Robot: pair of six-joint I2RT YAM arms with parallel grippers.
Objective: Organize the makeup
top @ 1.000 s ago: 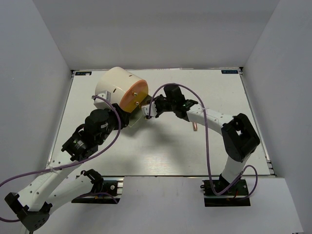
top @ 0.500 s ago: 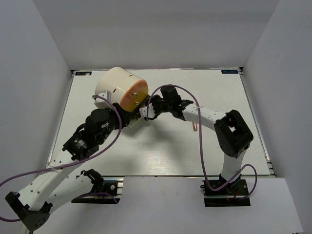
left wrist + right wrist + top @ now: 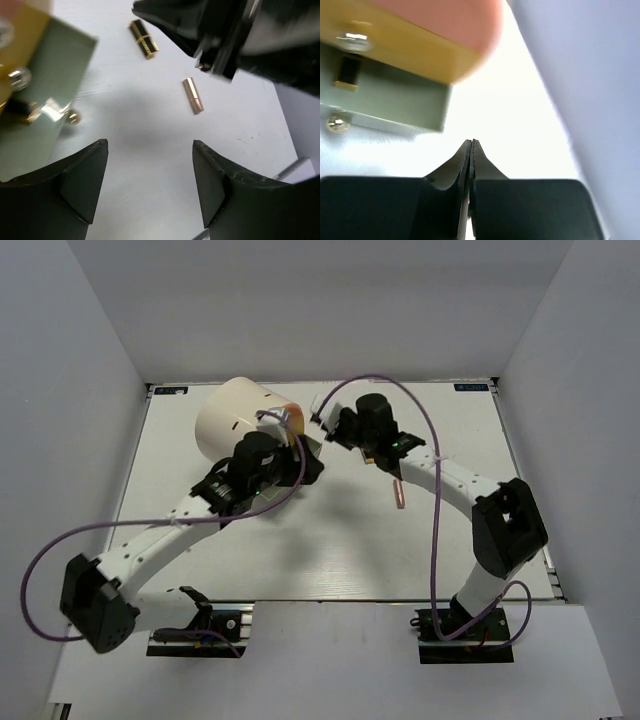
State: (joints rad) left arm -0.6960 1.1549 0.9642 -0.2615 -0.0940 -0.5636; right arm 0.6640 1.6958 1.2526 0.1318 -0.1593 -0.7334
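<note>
Two pincers work by the cream cylinder (image 3: 232,415). The left pincer (image 3: 150,187) is spread wide and empty over the tabletop (image 3: 145,130). Ahead of it lie a gold-and-black lipstick (image 3: 143,38) and, nearer, a rose-gold tube (image 3: 192,95), apart. The right pincer (image 3: 471,152) is pressed together, pinching nothing.

No text can be read. Two labels (image 3: 170,390) on the tabletop (image 3: 330,560), one far left of the left gripper (image 3: 150,170), one far right of the right gripper (image 3: 471,150), are illegibly small.

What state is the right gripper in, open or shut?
Shut: the right gripper has its jaws pressed together, with nothing between them.
</note>
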